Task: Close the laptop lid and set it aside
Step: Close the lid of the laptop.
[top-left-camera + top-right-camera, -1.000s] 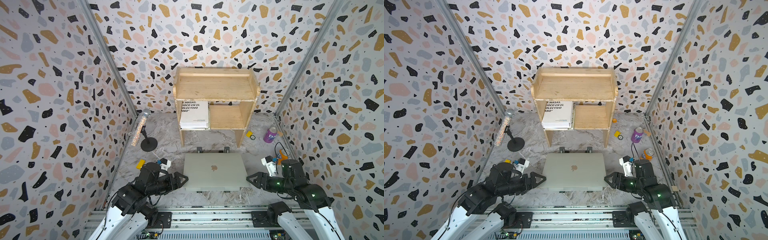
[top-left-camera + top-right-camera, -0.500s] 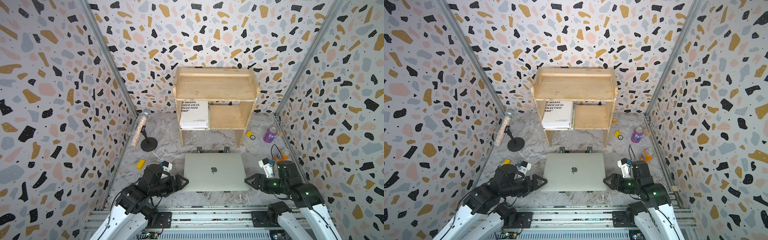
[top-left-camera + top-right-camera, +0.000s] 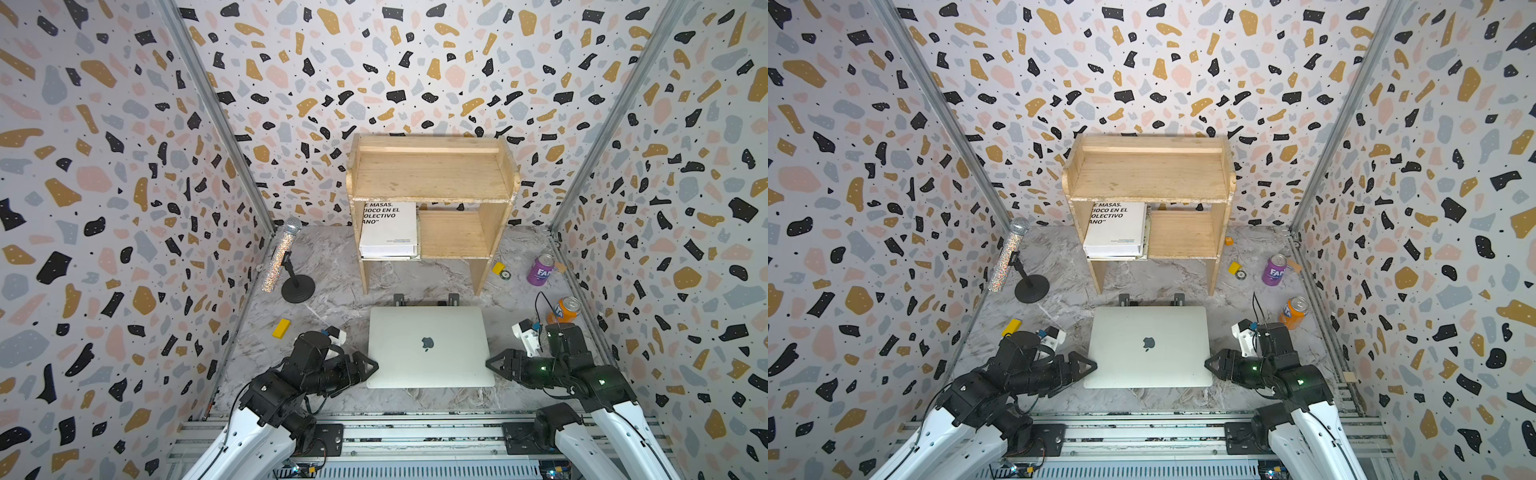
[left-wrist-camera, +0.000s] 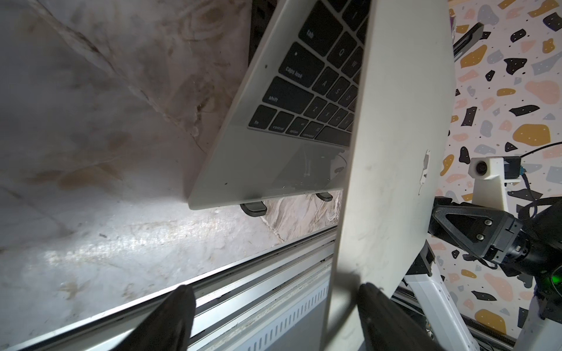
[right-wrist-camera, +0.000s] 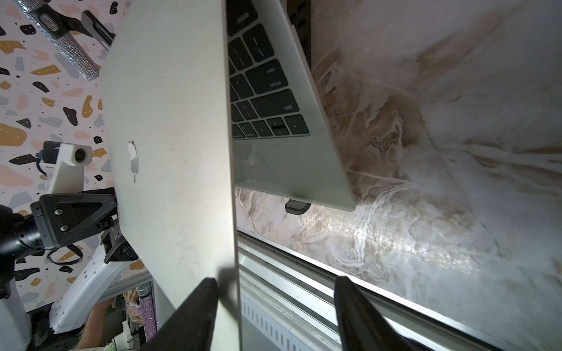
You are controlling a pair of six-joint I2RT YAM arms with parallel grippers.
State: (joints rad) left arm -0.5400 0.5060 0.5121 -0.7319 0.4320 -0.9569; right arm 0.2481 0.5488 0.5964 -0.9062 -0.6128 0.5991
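Left wrist view: laptop lid [image 4: 392,152] edge inside spread left claw [image 4: 273,288]; right claw [image 5: 275,281] likewise spread

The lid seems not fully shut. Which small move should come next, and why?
Probably the left gripper and right gripper should press the laptop lid lower: the wrist views show keys in a gap under it, and one finger of each open gripper lies on its silver back.

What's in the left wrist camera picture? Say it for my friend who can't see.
The silver laptop lid, apple logo on its back, is tilted partly closed over the black keys of the laptop. The left gripper is open, with the lid's near edge between its fingers, above a marble table.
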